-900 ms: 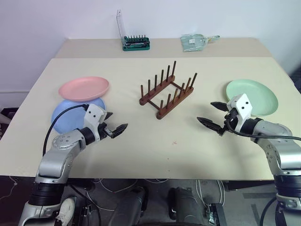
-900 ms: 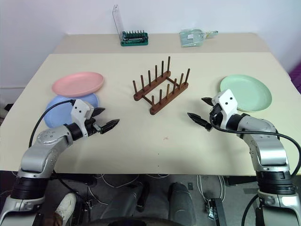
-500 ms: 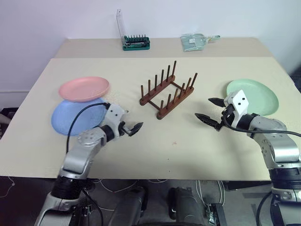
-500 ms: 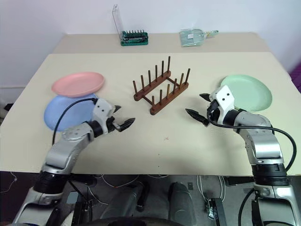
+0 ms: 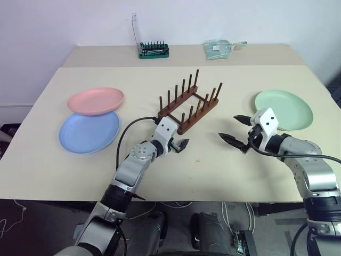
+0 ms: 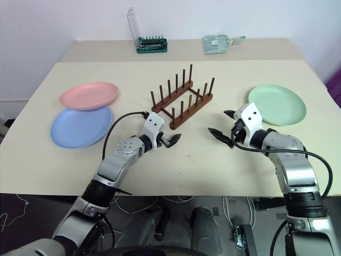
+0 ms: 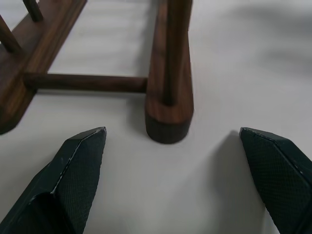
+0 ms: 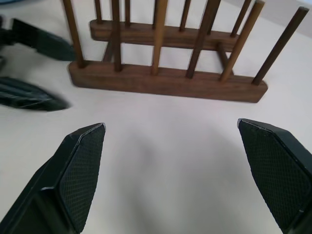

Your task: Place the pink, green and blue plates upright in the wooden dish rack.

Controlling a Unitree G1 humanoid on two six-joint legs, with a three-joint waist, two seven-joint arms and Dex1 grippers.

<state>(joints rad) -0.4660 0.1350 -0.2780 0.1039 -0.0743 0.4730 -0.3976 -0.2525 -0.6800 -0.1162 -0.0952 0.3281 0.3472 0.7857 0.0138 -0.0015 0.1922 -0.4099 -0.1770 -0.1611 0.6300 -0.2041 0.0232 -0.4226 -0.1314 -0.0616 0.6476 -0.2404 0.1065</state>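
Just beside rack (image 5: 189,105), left hand (image 5: 180,144).

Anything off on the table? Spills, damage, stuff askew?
No spills or damage. The wooden dish rack sits diagonally to the table edge, empty. The pink plate overlaps the blue plate; the green plate lies flat, alone, at the right.

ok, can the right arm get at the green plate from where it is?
Probably yes: the green plate lies flat just beside the open right gripper, with bare table around it and nothing on top.
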